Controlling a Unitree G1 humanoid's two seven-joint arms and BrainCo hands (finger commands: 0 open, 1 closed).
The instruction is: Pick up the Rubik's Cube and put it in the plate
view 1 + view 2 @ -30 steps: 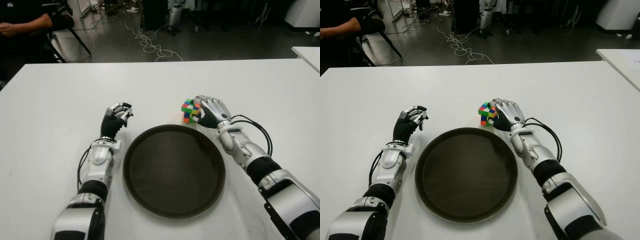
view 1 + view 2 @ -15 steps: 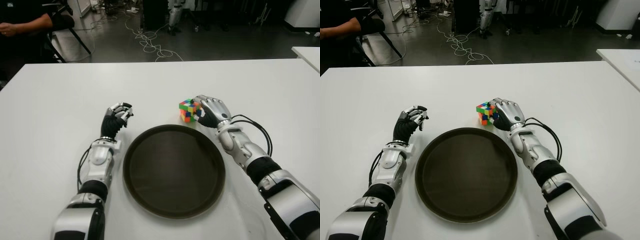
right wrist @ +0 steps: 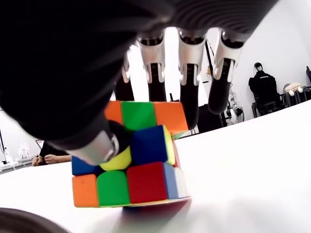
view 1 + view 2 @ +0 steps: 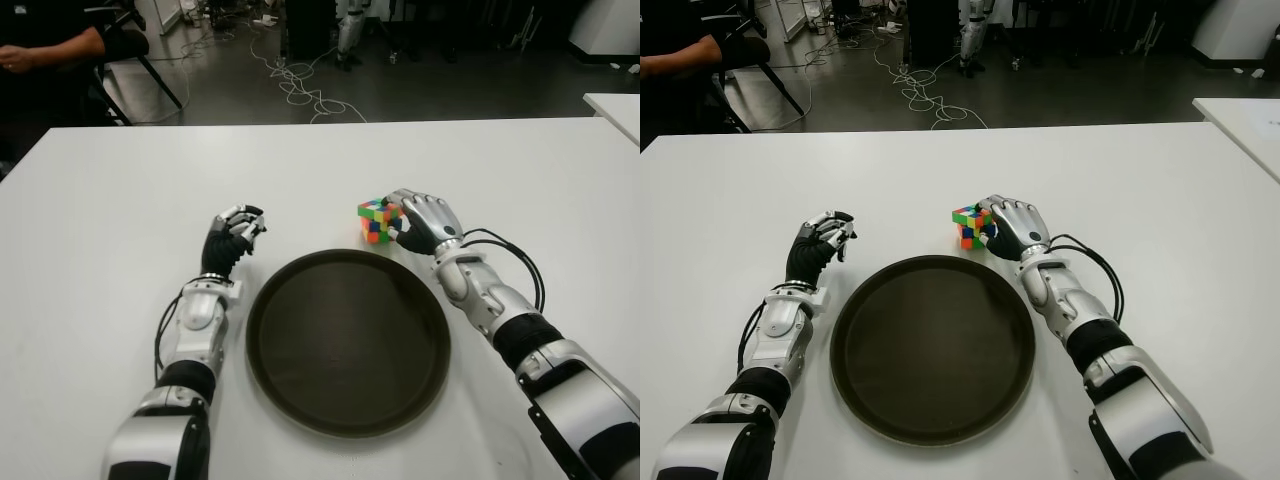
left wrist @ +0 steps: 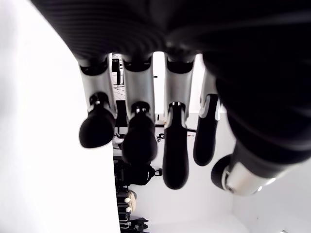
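From the left eye view, a white bench point(image 4: 100, 200) carries a round dark plate point(image 4: 347, 342) near its front edge, and the Rubik's Cube point(image 4: 375, 221) sits just beyond the plate's far rim, outside it, on the bench top. The right hand point(image 4: 422, 222) is against the cube's right side, its fingers curled over it. The left hand point(image 4: 232, 236) shows to the left of the plate, well apart from the cube. Beyond the bench a person's arm point(image 4: 55, 50) shows at the far left, and cables point(image 4: 300, 85) lie on the dark floor. The right eye view gives the same layout, with the cube point(image 4: 973, 226) clear of the plate's rim point(image 4: 930, 262). In the left wrist view the left hand's fingers point(image 5: 138, 141) are curled with nothing in them. In the right wrist view the cube point(image 3: 131, 160) stands on the white surface, the thumb pressed on its near face and the fingers point(image 3: 189, 73) reaching down behind it, so the hand grips the cube.
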